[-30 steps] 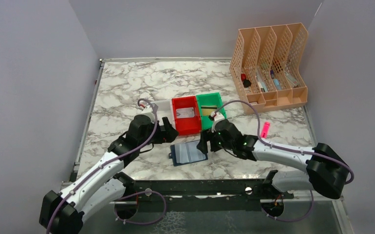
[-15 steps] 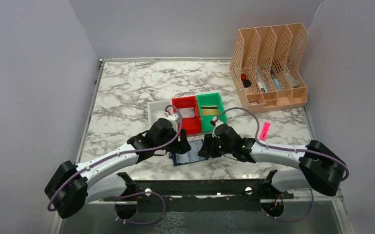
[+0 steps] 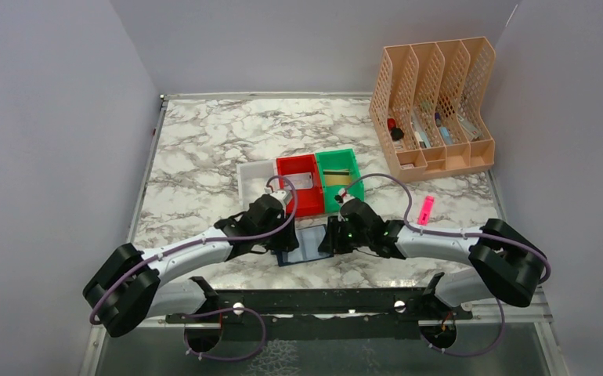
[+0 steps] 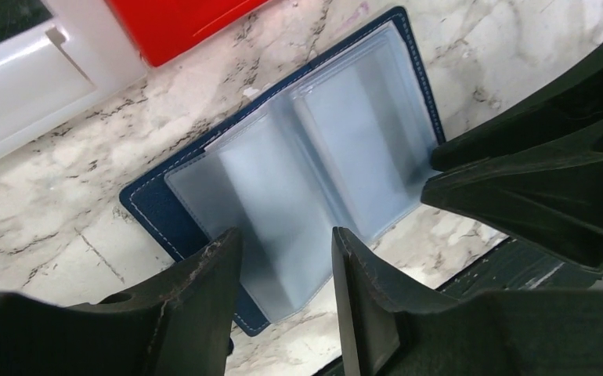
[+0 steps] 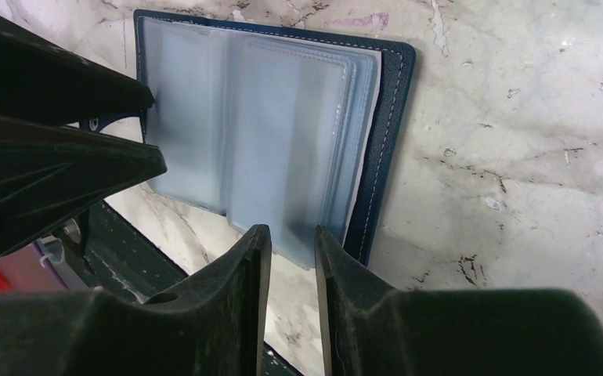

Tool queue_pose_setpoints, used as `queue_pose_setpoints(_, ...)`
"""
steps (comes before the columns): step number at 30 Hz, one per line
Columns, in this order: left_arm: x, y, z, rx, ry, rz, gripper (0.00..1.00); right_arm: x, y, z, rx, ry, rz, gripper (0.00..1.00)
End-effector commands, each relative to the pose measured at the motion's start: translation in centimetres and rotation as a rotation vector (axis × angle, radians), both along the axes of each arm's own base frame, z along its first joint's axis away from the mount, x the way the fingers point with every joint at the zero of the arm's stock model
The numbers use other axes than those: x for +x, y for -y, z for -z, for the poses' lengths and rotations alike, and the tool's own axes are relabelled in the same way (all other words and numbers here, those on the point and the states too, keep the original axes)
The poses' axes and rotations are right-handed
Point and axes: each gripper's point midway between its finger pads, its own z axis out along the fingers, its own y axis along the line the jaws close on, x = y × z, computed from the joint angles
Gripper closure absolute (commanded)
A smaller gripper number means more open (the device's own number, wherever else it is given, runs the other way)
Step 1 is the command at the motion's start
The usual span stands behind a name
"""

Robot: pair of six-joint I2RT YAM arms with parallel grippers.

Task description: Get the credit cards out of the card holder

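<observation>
The navy card holder (image 3: 306, 245) lies open on the marble table, its pale-blue sleeves facing up. It also shows in the left wrist view (image 4: 314, 149) and the right wrist view (image 5: 267, 133). No card shows in its sleeves. My left gripper (image 3: 288, 239) (image 4: 287, 235) is open over the sleeves' left near corner. My right gripper (image 3: 326, 237) (image 5: 292, 231) is narrowly open over the right near edge, holding nothing. A silvery-grey card (image 3: 300, 182) lies in the red bin (image 3: 287, 200). A tan-gold card (image 3: 337, 178) lies in the green bin (image 3: 355, 168).
A white bin (image 3: 253, 178) stands left of the red bin, just behind the card holder. A pink stick (image 3: 425, 207) lies to the right. A tan file organiser (image 3: 431, 110) stands at the back right. A black rail (image 3: 322, 301) runs along the near table edge.
My left arm has swung from beside the red bin down and right to the card holder's left side. My right gripper has shifted slightly toward the near table edge, over the holder's right edge.
</observation>
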Motion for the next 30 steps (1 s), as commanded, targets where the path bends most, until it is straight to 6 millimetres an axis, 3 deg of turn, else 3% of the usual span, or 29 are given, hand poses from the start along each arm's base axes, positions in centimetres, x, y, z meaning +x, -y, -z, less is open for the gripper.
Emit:
queue_pose_setpoints(1,-0.2,-0.7,1.1,0.031,-0.013,-0.022,0.53,0.4,-1.4,-1.5,0.052,0.015,-0.025,0.69)
queue_pose_setpoints(11,-0.5,-1.1,1.9,0.054,-0.026,-0.023,0.56,0.1,-2.4,-2.4,0.069,0.010,-0.084,0.72)
queue_pose_setpoints(19,-0.2,-1.2,1.6,0.049,-0.013,-0.039,0.57,-0.4,-3.5,-2.1,0.101,-0.043,-0.111,0.71)
queue_pose_setpoints(25,-0.2,-1.3,1.5,0.048,-0.006,-0.044,0.58,0.0,-3.3,-1.9,0.092,-0.042,-0.073,0.71)
queue_pose_setpoints(30,0.0,-1.3,1.3,0.044,0.003,-0.054,0.59,-0.9,-4.8,-2.4,0.164,-0.070,-0.149,0.70)
